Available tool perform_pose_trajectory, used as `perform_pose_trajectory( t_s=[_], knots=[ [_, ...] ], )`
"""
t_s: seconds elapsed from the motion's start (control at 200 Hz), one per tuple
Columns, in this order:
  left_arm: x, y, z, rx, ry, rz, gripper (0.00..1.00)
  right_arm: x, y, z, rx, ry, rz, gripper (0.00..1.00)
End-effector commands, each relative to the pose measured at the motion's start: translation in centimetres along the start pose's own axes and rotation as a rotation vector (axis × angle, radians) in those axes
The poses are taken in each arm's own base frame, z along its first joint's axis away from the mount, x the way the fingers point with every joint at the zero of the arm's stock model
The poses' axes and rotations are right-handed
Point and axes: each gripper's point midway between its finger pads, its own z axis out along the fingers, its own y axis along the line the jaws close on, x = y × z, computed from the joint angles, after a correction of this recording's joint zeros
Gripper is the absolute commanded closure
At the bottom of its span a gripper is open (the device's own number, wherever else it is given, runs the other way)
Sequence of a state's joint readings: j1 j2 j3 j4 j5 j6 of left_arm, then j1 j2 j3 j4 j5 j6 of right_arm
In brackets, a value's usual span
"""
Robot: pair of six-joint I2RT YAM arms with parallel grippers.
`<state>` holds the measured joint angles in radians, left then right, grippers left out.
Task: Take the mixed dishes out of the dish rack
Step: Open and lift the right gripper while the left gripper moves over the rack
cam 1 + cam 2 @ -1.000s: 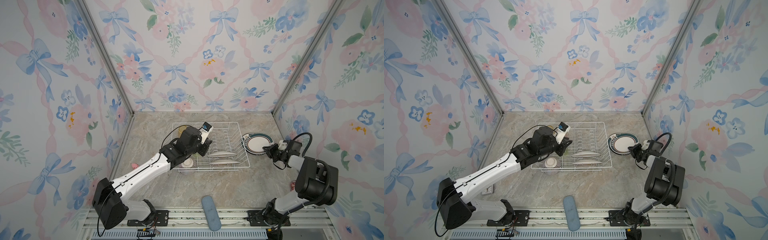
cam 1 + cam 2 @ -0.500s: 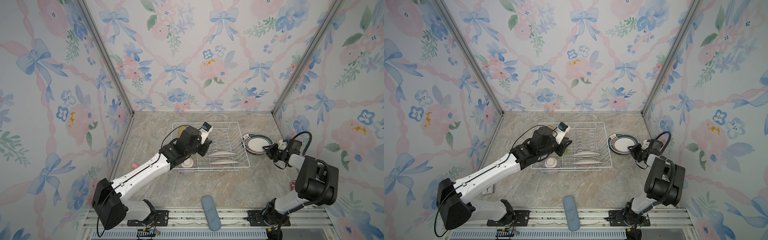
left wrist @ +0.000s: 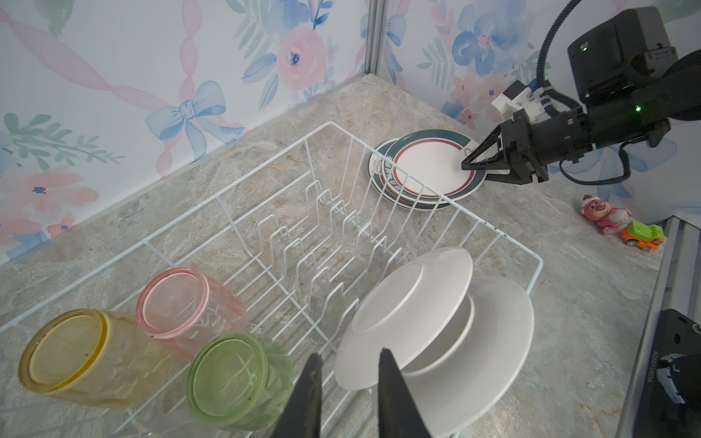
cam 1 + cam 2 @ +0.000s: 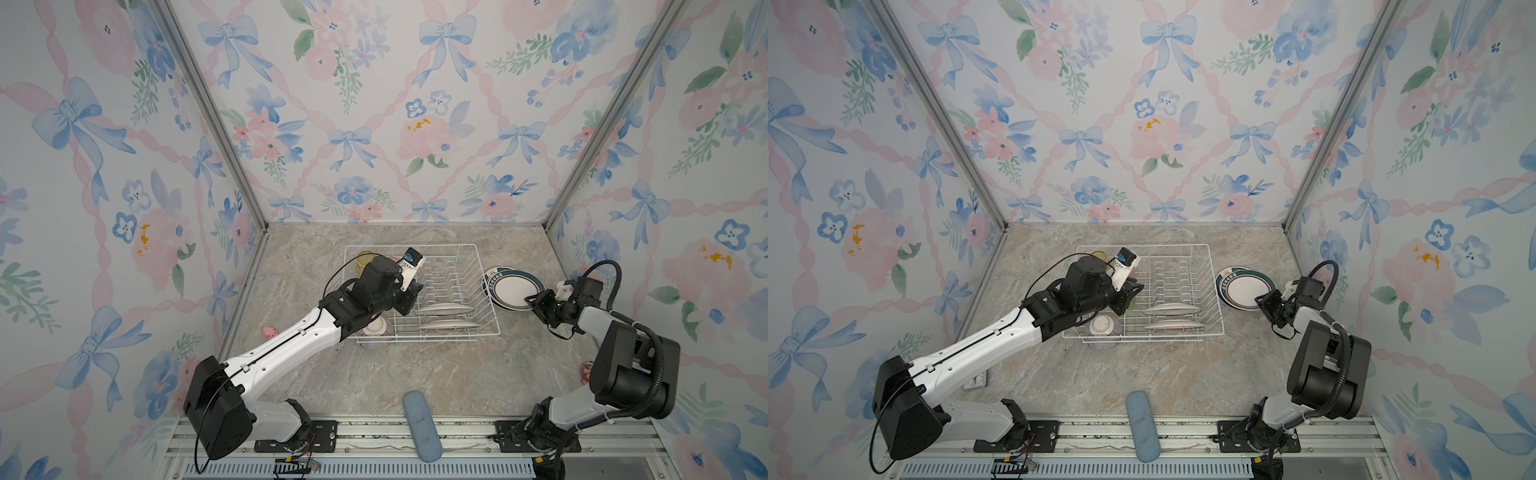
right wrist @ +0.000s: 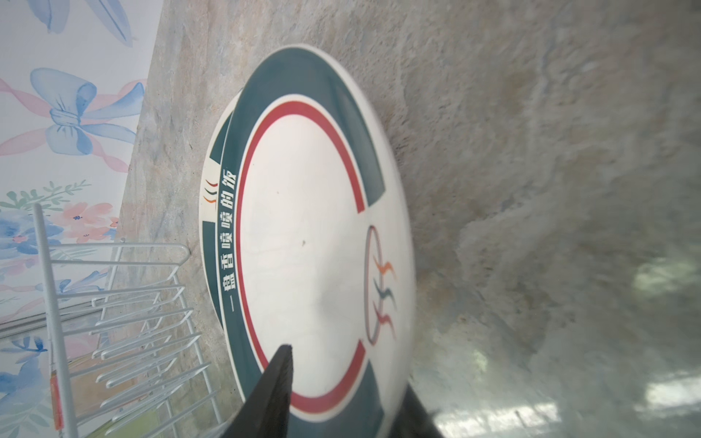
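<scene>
Drop-off step, judged. In a top view right gripper (image 4: 534,301) is spread astride the teal-rimmed white plate stack (image 4: 510,286), outside the white wire dish rack (image 4: 440,245). Left wrist: left gripper (image 3: 351,358), narrowly parted, empty, is held above, between green translucent tumbler (image 3: 235,379) and two racked white plates (image 3: 413,303); a plate rim to be pinched next. Right wrist: rack wall beyond stack, open marble top (image 5: 531,151) alongside.

Left pincer (image 4: 1137,289) hovers above the dish rack (image 4: 1167,245); right pincer (image 4: 1259,300) at stacked plates (image 4: 1239,286).
</scene>
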<state>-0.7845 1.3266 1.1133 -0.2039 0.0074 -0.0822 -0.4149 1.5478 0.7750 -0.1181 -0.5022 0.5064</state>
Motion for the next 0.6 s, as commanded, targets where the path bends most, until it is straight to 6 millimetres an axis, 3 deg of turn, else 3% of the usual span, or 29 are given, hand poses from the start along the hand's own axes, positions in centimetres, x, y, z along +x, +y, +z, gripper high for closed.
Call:
perform_pose_trajectory(
  t_s=[0.0, 0.595],
  knots=[
    [-0.36, 0.01, -0.74, 0.005, -0.023, 0.001, 0.78, -0.26, 0.34, -0.61, 0.035, -0.002, -0.049, 0.61],
    [0.13, 0.04, -1.16, 0.004, -0.022, 0.002, 0.77, 0.35, 0.03, -0.12, 0.073, 0.032, -0.080, 0.59]
  ],
)
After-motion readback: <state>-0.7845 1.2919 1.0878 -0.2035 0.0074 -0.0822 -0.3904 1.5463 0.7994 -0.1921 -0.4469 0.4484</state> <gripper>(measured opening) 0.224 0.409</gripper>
